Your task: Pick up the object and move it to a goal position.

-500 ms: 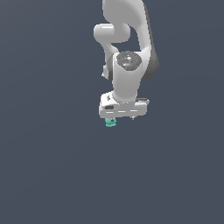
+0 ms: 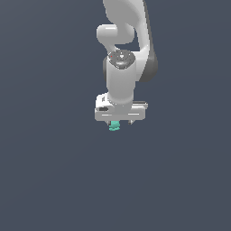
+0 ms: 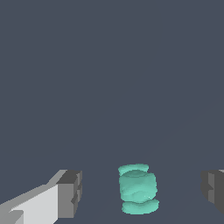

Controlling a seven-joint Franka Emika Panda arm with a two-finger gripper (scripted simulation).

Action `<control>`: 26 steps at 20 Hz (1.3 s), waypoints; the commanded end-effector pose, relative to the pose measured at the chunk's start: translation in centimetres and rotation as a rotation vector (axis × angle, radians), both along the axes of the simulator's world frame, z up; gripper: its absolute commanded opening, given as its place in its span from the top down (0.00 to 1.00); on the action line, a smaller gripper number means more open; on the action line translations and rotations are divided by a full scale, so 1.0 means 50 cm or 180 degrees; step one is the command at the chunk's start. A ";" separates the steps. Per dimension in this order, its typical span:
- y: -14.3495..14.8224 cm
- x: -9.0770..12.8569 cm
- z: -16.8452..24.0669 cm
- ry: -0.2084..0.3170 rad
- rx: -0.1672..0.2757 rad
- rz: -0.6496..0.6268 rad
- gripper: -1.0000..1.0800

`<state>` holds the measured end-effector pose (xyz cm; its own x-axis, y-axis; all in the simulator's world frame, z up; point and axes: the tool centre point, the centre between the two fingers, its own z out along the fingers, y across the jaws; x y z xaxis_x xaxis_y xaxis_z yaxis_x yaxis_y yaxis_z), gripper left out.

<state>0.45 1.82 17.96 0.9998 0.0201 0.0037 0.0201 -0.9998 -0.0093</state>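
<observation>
The object (image 2: 114, 127) is a tiny teal-green ridged stub resting on the dark grey floor. In the exterior view it peeks out just under the white hand. My gripper (image 2: 120, 122) points straight down over it. In the wrist view the object (image 3: 138, 189) stands upright between my two fingers, and the gripper (image 3: 142, 191) is open. One grey finger pad (image 3: 70, 193) is on one side and the other (image 3: 213, 189) on the far side. There is a clear gap on each side, and nothing touches the object.
The plain dark grey floor (image 2: 49, 180) fills the scene. No other objects or edges show. The white arm (image 2: 122, 67) rises above the gripper.
The hand has shifted slightly toward the exterior view's left, now more directly over the object. The object has not moved.
</observation>
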 end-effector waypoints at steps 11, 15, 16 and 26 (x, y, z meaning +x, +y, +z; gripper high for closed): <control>-0.012 -0.014 -0.019 -0.0007 -0.0001 0.0003 0.04; -0.020 -0.037 -0.045 -0.0005 -0.0007 0.0045 0.04; -0.022 -0.044 -0.053 -0.0004 -0.0009 0.0058 0.04; -0.046 -0.141 -0.144 0.0005 -0.0026 0.0221 0.04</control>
<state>-5.90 -0.33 11.34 0.9967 0.0817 0.0013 0.0817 -0.9967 -0.0018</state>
